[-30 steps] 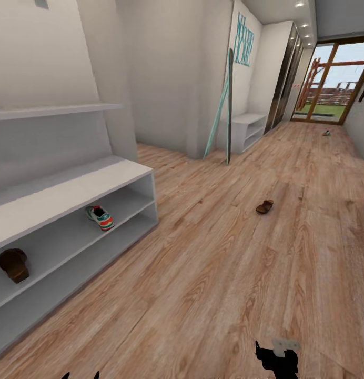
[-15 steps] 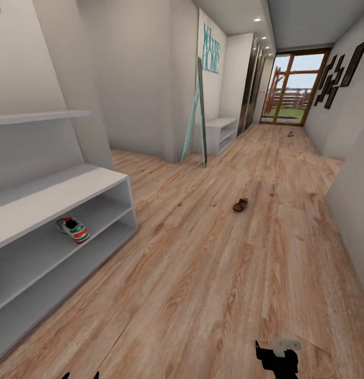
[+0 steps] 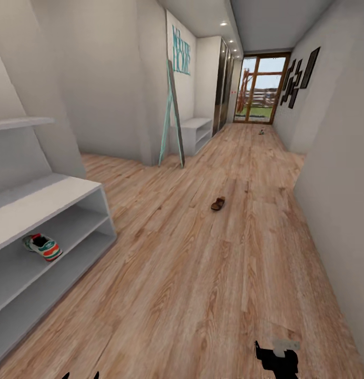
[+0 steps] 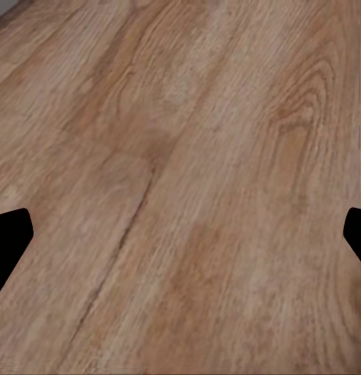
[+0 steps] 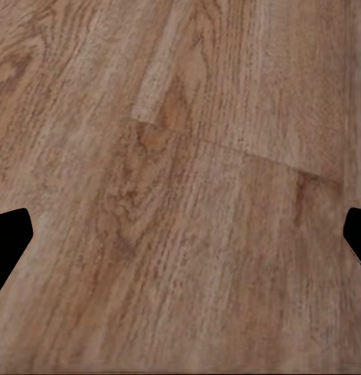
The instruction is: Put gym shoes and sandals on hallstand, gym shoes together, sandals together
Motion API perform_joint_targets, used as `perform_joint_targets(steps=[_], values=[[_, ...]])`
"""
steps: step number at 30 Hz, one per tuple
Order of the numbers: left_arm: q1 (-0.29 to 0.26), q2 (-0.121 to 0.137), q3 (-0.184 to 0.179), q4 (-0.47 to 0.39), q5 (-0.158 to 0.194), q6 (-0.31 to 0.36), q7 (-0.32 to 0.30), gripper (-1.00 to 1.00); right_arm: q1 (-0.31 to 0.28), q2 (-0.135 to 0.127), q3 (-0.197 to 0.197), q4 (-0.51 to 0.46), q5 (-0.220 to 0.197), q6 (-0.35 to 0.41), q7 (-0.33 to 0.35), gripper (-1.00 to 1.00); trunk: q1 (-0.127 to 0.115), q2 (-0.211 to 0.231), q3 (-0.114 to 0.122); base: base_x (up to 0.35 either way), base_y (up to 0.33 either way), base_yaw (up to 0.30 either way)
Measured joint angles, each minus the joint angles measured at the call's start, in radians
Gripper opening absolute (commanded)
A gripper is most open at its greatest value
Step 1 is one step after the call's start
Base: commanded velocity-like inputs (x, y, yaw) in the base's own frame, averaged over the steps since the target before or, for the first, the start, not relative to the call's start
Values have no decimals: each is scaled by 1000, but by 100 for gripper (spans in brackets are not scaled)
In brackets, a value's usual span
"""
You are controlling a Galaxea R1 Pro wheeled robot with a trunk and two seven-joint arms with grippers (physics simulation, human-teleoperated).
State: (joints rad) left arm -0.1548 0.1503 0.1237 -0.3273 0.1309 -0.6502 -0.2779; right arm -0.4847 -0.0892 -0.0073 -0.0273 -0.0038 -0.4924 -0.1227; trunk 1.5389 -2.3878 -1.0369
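Wood-plank corridor floor (image 3: 203, 284) ran from the hallstand (image 3: 45, 197) toward a glazed door (image 3: 260, 88) at the far end. One gym shoe (image 3: 42, 247) sat on the hallstand's upper open shelf, heel pointing out toward the floor. One sandal (image 3: 218, 203) lay on the planks, well away from the hallstand, out in the middle of the corridor. A second small object (image 3: 261, 131) lay far beyond the sandal, near the door, too small to identify. The hallstand itself was cut off by the picture edge, so the rest of its shelves went unseen.

Past the hallstand, a teal-framed panel (image 3: 170, 118) leaned against the wall beside a second low white unit (image 3: 195, 131). Dark frames (image 3: 297, 76) hung on the opposite wall.

Right gripper (image 5: 180, 234) and left gripper (image 4: 180, 234) each showed two dark fingertips spread wide at the edges of their wrist views, with nothing but bare planks between them.
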Motion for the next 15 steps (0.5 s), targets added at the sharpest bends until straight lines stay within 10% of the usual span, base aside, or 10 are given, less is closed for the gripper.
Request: perform_joint_targets(steps=[15], values=[[0, 0, 0, 0, 0, -1, 0, 100, 1, 0, 0, 0, 0, 0, 0, 100, -15, 28, 7, 0, 0, -289]])
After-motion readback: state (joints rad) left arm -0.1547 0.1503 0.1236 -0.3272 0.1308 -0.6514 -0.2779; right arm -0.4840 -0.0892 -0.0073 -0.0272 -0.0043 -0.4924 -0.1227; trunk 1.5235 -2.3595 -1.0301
